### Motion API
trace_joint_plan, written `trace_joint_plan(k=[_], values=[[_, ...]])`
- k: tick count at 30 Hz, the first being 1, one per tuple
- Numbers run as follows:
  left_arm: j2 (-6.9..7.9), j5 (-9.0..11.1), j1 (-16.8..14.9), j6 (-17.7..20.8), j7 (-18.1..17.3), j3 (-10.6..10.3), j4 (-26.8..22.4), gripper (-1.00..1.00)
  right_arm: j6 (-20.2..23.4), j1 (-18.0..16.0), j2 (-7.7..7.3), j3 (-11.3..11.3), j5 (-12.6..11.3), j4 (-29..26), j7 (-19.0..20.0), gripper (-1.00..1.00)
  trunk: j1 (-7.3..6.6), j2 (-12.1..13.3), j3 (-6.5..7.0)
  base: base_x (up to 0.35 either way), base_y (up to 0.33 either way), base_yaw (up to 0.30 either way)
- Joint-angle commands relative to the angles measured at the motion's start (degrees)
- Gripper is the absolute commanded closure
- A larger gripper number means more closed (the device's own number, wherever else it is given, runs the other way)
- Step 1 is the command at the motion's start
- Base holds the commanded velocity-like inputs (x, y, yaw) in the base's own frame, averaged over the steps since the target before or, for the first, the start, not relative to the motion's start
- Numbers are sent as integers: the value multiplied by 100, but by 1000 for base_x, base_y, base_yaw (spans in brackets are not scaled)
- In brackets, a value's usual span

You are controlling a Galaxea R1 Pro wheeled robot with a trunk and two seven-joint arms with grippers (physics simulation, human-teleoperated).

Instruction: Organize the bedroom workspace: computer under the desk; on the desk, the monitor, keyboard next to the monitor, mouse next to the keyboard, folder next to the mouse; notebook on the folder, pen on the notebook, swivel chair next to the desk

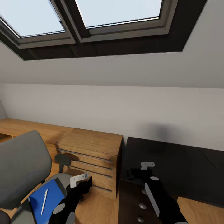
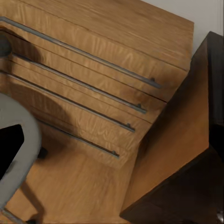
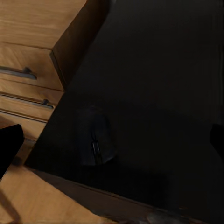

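Observation:
The grey swivel chair [image 1: 21, 168] stands at the lower left. On its seat lies the blue folder [image 1: 51, 194] with the pale pen [image 1: 44, 201] on top. My left gripper [image 1: 79, 180] hovers open just right of the seat, facing the wooden drawers; one finger [image 2: 9, 149] shows in the left wrist view. My right gripper [image 1: 146, 166] hangs open over the front left corner of a black top. A dark mouse [image 3: 98, 140] rests there between its fingers [image 3: 9, 144]. Monitor, keyboard, computer and notebook are out of view.
A light-wood drawer chest [image 1: 93, 149] with grey bar handles stands between the chair and the black drawer unit [image 1: 180, 165] with round silver knobs [image 1: 143, 205]. Low wooden shelving [image 1: 28, 127] runs along the white wall. Skylights [image 1: 118, 12] sit in the sloped ceiling.

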Motion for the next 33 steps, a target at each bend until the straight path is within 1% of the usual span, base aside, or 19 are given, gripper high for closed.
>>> trace_joint_plan(k=[1,4,6,8,9,10,11,12,13,14,15,16,17,19,20,21,24,27,33], values=[[1,60,-5,18,52,-9,78,-100,24,-3,0,17,-28,-3,-42,-100,-3,-6,-8,-333,-150,0],[1,56,-6,-8,55,-11,571,-100,-80,25,14,21,-39,18,-57,-100,-3,-6,-8,-333,-150,0],[5,56,-7,-26,58,-11,1022,-100,-305,150,30,22,-40,158,-66,-100,-3,-6,-8,-333,-150,0],[18,48,-9,-87,60,-4,1710,-100,-951,447,46,27,-42,613,-74,-100,-3,-6,-8,-333,-150,0],[27,47,-7,-134,60,-2,1862,-100,-1158,512,48,28,-42,758,-76,-100,-3,-6,-8,-333,-150,0],[56,45,-9,-294,60,-2,2132,-100,-1593,607,52,29,-41,1073,-83,-100,-3,-6,-8,-333,-150,0],[80,46,-7,-408,59,-4,2256,-100,-1811,641,53,30,-40,1239,-85,-100,-3,-6,-8,-333,-150,0],[141,48,-5,-691,56,-9,2500,-100,-2229,696,55,30,-39,1565,-88,-100,-3,-6,-8,-333,-150,0],[171,49,-5,-854,55,-11,2622,-100,-2418,716,55,30,-36,1722,-90,-100,-3,-6,-8,-333,-150,0],[222,49,-5,-1200,51,-14,2865,-100,-2755,745,56,31,-33,2021,-90,-100,-3,-6,-8,-333,-150,0],[241,50,-5,-1371,49,-16,2988,-100,-2903,755,56,31,-32,2164,-89,-100,-3,-6,-8,-333,-150,0],[269,50,-4,-1680,47,-20,3239,-100,-3158,770,57,31,-30,2443,-86,-100,-3,-6,-8,-333,-150,0],[278,50,-5,-1814,46,-22,3369,-100,-3269,775,57,31,-29,2576,-84,-100,-3,-6,-8,-333,-150,0],[305,46,-7,-2245,42,-27,4038,-100,-3789,789,52,27,-25,3221,-79,-100,-3,-6,-8,-333,-150,0],[310,45,-8,-2351,42,-28,4280,-100,-4042,792,49,27,-26,3485,-78,-100,-3,-6,-8,-333,-150,0],[313,44,-7,-2402,42,-28,4389,-100,-4182,793,47,30,-26,3621,-78,-100,-3,-6,-8,-333,-150,0],[322,43,-9,-2686,36,-35,4768,-100,-4894,795,52,45,-22,4252,-77,-100,-3,-6,-8,-333,-150,0],[316,46,-7,-2846,35,-41,4900,-100,-5237,796,60,52,-20,4536,-73,-100,-3,-6,-8,-333,-149,0],[310,45,-8,-2951,31,-70,5214,-100,-5470,796,51,46,-22,4708,-70,-100,-3,-6,-8,-336,-64,0]])
